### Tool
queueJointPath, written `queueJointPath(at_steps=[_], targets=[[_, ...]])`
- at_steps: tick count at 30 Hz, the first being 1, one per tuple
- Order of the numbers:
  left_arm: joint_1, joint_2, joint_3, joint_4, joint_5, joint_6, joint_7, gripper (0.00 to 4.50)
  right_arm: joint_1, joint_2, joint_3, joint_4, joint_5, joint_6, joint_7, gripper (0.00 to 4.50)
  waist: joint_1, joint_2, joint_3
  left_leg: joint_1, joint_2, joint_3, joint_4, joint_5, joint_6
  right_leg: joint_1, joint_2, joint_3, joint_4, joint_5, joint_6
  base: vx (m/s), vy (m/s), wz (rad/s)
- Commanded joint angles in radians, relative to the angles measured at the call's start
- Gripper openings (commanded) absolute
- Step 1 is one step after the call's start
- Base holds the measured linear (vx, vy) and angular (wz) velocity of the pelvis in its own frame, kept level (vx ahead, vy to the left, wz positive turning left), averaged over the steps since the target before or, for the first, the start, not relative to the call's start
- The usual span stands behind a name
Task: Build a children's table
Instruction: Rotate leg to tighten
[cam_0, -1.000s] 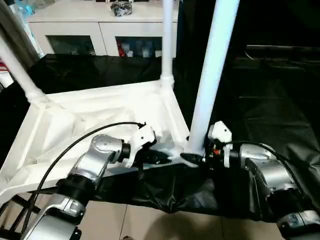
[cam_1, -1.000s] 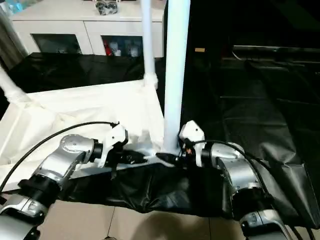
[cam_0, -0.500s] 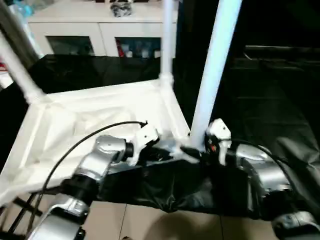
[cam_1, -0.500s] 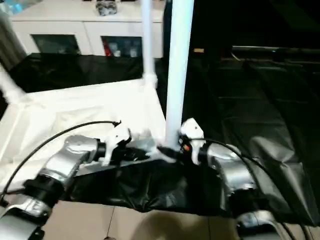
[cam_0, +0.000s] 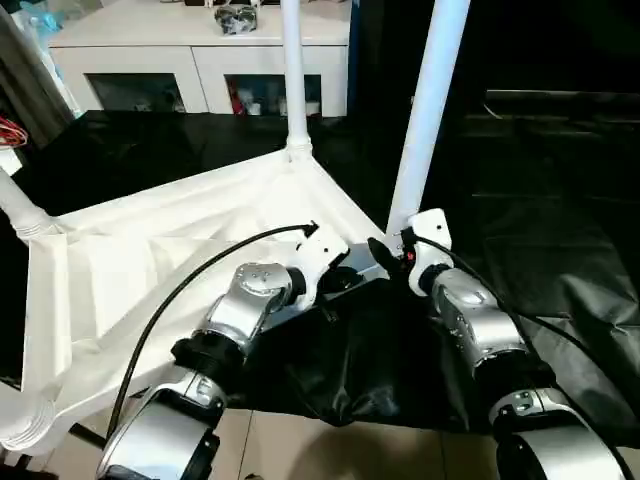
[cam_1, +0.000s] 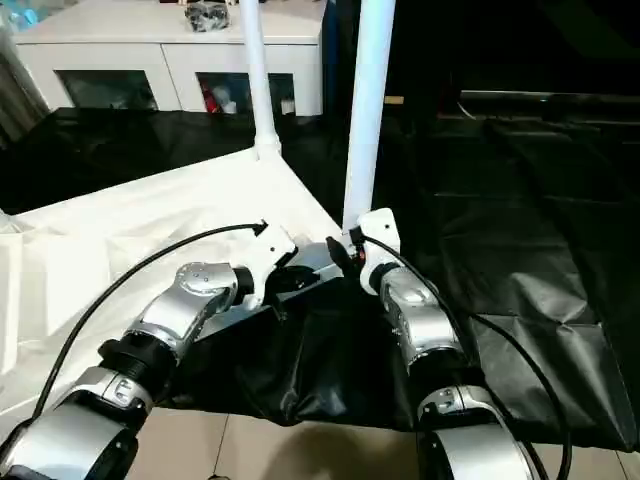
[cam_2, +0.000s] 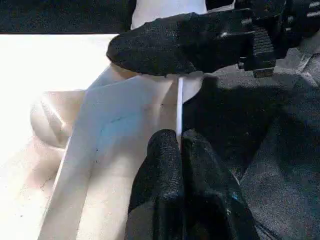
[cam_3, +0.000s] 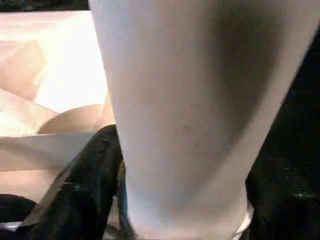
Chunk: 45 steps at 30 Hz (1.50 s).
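Observation:
The white tabletop (cam_0: 150, 260) lies upside down on the black-draped table, ribs up. Four white legs stand in its corner sockets: one far (cam_0: 291, 70), one at the left (cam_0: 15, 205), one at the near left and one at the near right corner (cam_0: 425, 110). My left gripper (cam_0: 345, 282) is shut on the thin rim of the tabletop (cam_2: 178, 107) beside that near right corner. My right gripper (cam_0: 387, 250) clasps the base of the near right leg (cam_3: 190, 100), with one black finger (cam_3: 95, 170) pressed against its side.
A white cabinet (cam_0: 200, 60) with glass doors stands behind the table. Black cloth (cam_0: 560, 240) covers the table to the right and hangs over its front edge. Tiled floor (cam_0: 330, 450) shows below. The fourth leg stands at the tabletop's near left.
Both arms have reached forward, and the tabletop's near right corner with its leg has moved away from me, turning the tabletop. The camera has barely shifted. Both grips are unchanged.

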Motion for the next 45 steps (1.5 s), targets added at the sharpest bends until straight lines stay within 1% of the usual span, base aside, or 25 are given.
queueJointPath(at_steps=[1, 3, 4, 5, 7, 8, 9, 11, 14, 16, 18, 20, 21, 23, 24, 28, 29, 32, 38, 40, 41, 42, 43, 44, 45], targets=[[-0.017, -0.031, 0.010, -0.066, -0.054, -0.070, -0.041, 0.00, 0.017, 0.064, 0.071, 0.007, 0.016, 0.016, 0.113, 3.71, 0.001, -0.021, -0.070, 0.010, 0.029, -0.006, -0.069, -0.214, 0.085, 0.057, -0.056, 0.042, -0.072, -0.233, -0.226, 0.000, 0.000, 0.00], [-0.008, -0.020, 0.005, -0.077, -0.060, -0.074, -0.070, 0.00, 0.022, 0.050, 0.076, -0.001, 0.019, 0.007, 0.142, 3.89, 0.001, -0.018, -0.069, 0.010, 0.031, -0.007, -0.070, -0.215, 0.084, 0.057, -0.057, 0.042, -0.070, -0.232, -0.228, 0.000, 0.000, 0.00], [0.009, 0.001, -0.004, -0.098, -0.070, -0.080, -0.121, 0.00, 0.035, 0.019, 0.091, -0.025, 0.020, 0.000, 0.202, 3.98, -0.001, -0.022, -0.069, 0.009, 0.031, -0.007, -0.070, -0.216, 0.086, 0.058, -0.057, 0.042, -0.070, -0.230, -0.229, 0.000, 0.000, 0.00], [0.022, 0.021, -0.011, -0.114, -0.076, -0.080, -0.158, 0.00, 0.048, -0.007, 0.106, -0.051, 0.021, -0.001, 0.254, 4.08, 0.000, -0.019, -0.069, 0.008, 0.031, -0.007, -0.070, -0.216, 0.094, 0.059, -0.057, 0.042, -0.070, -0.229, -0.229, 0.000, 0.000, 0.00], [0.036, 0.045, -0.020, -0.130, -0.082, -0.084, -0.204, 0.00, 0.066, -0.040, 0.121, -0.086, 0.027, -0.004, 0.331, 4.08, -0.001, -0.020, -0.068, 0.007, 0.031, -0.006, -0.070, -0.217, 0.097, 0.059, -0.056, 0.042, -0.070, -0.230, -0.229, 0.000, 0.000, 0.00], [0.043, 0.056, -0.022, -0.137, -0.084, -0.085, -0.221, 0.00, 0.076, -0.057, 0.129, -0.106, 0.031, -0.006, 0.367, 4.08, 0.002, -0.016, -0.068, 0.010, 0.035, -0.006, -0.071, -0.222, 0.099, 0.056, -0.055, 0.042, -0.070, -0.235, -0.231, 0.000, 0.000, 0.00], [0.047, 0.064, -0.023, -0.141, -0.085, -0.086, -0.232, 0.00, 0.083, -0.068, 0.135, -0.119, 0.034, -0.008, 0.390, 4.08, 0.001, -0.016, -0.067, 0.010, 0.035, -0.005, -0.071, -0.227, 0.098, 0.055, -0.054, 0.042, -0.071, -0.240, -0.232, 0.000, 0.000, 0.00], [0.066, 0.101, -0.025, -0.166, -0.097, -0.081, -0.303, 0.00, 0.115, -0.128, 0.156, -0.188, 0.057, -0.002, 0.519, 4.08, 0.007, -0.016, -0.066, 0.014, 0.037, -0.005, -0.073, -0.247, 0.088, 0.053, -0.055, 0.044, -0.073, -0.265, -0.228, 0.000, 0.000, 0.00], [0.079, 0.128, -0.025, -0.188, -0.110, -0.071, -0.353, 0.00, 0.136, -0.172, 0.168, -0.232, 0.073, 0.007, 0.604, 4.08, 0.015, -0.017, -0.067, 0.013, 0.038, -0.005, -0.073, -0.240, 0.090, 0.054, -0.053, 0.044, -0.069, -0.247, -0.227, 0.000, 0.000, 0.00], [0.090, 0.149, -0.026, -0.212, -0.123, -0.057, -0.395, 0.00, 0.151, -0.204, 0.174, -0.265, 0.085, 0.026, 0.668, 4.08, 0.017, -0.016, -0.067, 0.011, 0.039, -0.005, -0.073, -0.235, 0.092, 0.053, -0.054, 0.045, -0.067, -0.238, -0.234, 0.000, 0.000, 0.00], [0.100, 0.167, -0.029, -0.233, -0.133, -0.045, -0.432, 0.00, 0.161, -0.227, 0.179, -0.289, 0.093, 0.041, 0.714, 4.08, 0.020, -0.017, -0.067, 0.011, 0.039, -0.005, -0.073, -0.232, 0.093, 0.056, -0.055, 0.045, -0.066, -0.239, -0.235, 0.000, 0.000, 0.00], [0.105, 0.178, -0.032, -0.243, -0.137, -0.039, -0.454, 0.00, 0.165, -0.239, 0.182, -0.300, 0.096, 0.046, 0.736, 3.84, 0.022, -0.015, -0.067, 0.011, 0.039, -0.005, -0.072, -0.227, 0.094, 0.052, -0.055, 0.045, -0.066, -0.242, -0.235, 0.000, 0.000, 0.00], [0.107, 0.183, -0.033, -0.249, -0.139, -0.036, -0.464, 0.00, 0.167, -0.244, 0.185, -0.306, 0.097, 0.051, 0.742, 3.84, 0.022, -0.016, -0.067, 0.011, 0.038, -0.004, -0.072, -0.227, 0.092, 0.052, -0.054, 0.045, -0.067, -0.244, -0.234, 0.000, 0.000, 0.00], [0.112, 0.194, -0.035, -0.259, -0.143, -0.029, -0.483, 0.00, 0.171, -0.256, 0.194, -0.320, 0.100, 0.065, 0.756, 3.57, 0.022, -0.017, -0.065, 0.013, 0.040, -0.006, -0.075, -0.237, 0.082, 0.051, -0.055, 0.046, -0.069, -0.263, -0.231, 0.000, 0.000, 0.00], [0.113, 0.196, -0.036, -0.261, -0.144, -0.027, -0.487, 0.00, 0.172, -0.257, 0.195, -0.323, 0.101, 0.068, 0.759, 3.57, 0.023, -0.016, -0.066, 0.014, 0.040, -0.006, -0.074, -0.238, 0.080, 0.051, -0.055, 0.046, -0.068, -0.262, -0.231, 0.000, 0.000, 0.00], [0.125, 0.219, -0.042, -0.289, -0.154, -0.002, -0.534, 0.00, 0.189, -0.271, 0.209, -0.361, 0.110, 0.098, 0.801, 3.21, 0.024, -0.017, -0.067, 0.012, 0.039, -0.005, -0.073, -0.229, 0.080, 0.052, -0.055, 0.046, -0.066, -0.240, -0.236, 0.000, 0.000, 0.00], [0.125, 0.219, -0.042, -0.289, -0.154, -0.002, -0.534, 0.00, 0.189, -0.271, 0.209, -0.361, 0.110, 0.098, 0.801, 3.04, 0.024, -0.017, -0.066, 0.013, 0.039, -0.005, -0.074, -0.227, 0.080, 0.052, -0.054, 0.046, -0.066, -0.240, -0.236, 0.000, 0.000, 0.00], [0.131, 0.224, -0.042, -0.300, -0.156, 0.005, -0.538, 0.00, 0.201, -0.276, 0.221, -0.380, 0.108, 0.109, 0.813, 2.80, 0.026, -0.016, -0.065, 0.014, 0.039, -0.005, -0.075, -0.238, 0.074, 0.051, -0.054, 0.046, -0.068, -0.260, -0.231, 0.000, 0.000, 0.00], [0.121, 0.199, -0.030, -0.280, -0.136, -0.007, -0.476, 0.00, 0.215, -0.255, 0.218, -0.382, 0.099, 0.113, 0.770, 2.71, 0.031, -0.016, -0.067, 0.015, 0.040, -0.006, -0.074, -0.230, 0.070, 0.050, -0.055, 0.047, -0.068, -0.256, -0.225, 0.000, 0.000, 0.00], [0.105, 0.175, -0.018, -0.251, -0.116, -0.015, -0.400, 0.00, 0.207, -0.216, 0.197, -0.342, 0.076, 0.106, 0.673, 2.70, 0.031, -0.018, -0.066, 0.015, 0.039, -0.006, -0.074, -0.229, 0.065, 0.050, -0.055, 0.047, -0.069, -0.256, -0.224, 0.000, 0.000, 0.00], [0.100, 0.168, -0.015, -0.243, -0.109, -0.015, -0.376, 0.00, 0.203, -0.202, 0.189, -0.325, 0.067, 0.100, 0.634, 2.70, 0.030, -0.017, -0.065, 0.015, 0.037, -0.006, -0.075, -0.236, 0.058, 0.049, -0.057, 0.047, -0.071, -0.277, -0.220, 0.000, 0.000, 0.00], [0.086, 0.148, -0.005, -0.220, -0.099, -0.019, -0.324, 0.00, 0.182, -0.172, 0.173, -0.274, 0.042, 0.092, 0.536, 2.70, 0.030, -0.018, -0.065, 0.016, 0.037, -0.007, -0.075, -0.239, 0.053, 0.049, -0.057, 0.047, -0.072, -0.286, -0.216, 0.000, 0.000, 0.00], [0.086, 0.148, -0.005, -0.220, -0.099, -0.019, -0.324, 0.00, 0.182, -0.172, 0.173, -0.274, 0.042, 0.092, 0.536, 2.70, 0.024, -0.018, -0.063, 0.015, 0.033, -0.006, -0.076, -0.245, 0.041, 0.047, -0.056, 0.046, -0.074, -0.306, -0.209, 0.000, 0.000, 0.00], [0.056, 0.107, 0.012, -0.178, -0.078, -0.014, -0.220, 0.00, 0.139, -0.116, 0.145, -0.179, 0.009, 0.088, 0.368, 2.70, 0.017, -0.015, -0.063, 0.016, 0.032, -0.009, -0.078, -0.256, 0.024, 0.047, -0.055, 0.044, -0.075, -0.322, -0.204, 0.000, 0.000, 0.00], [0.048, 0.095, 0.016, -0.167, -0.073, -0.015, -0.192, 0.00, 0.127, -0.099, 0.136, -0.153, 0.002, 0.086, 0.322, 2.70, 0.012, -0.016, -0.063, 0.018, 0.031, -0.010, -0.078, -0.266, 0.018, 0.047, -0.054, 0.043, -0.076, -0.327, -0.202, 0.000, 0.000, 0.00]])
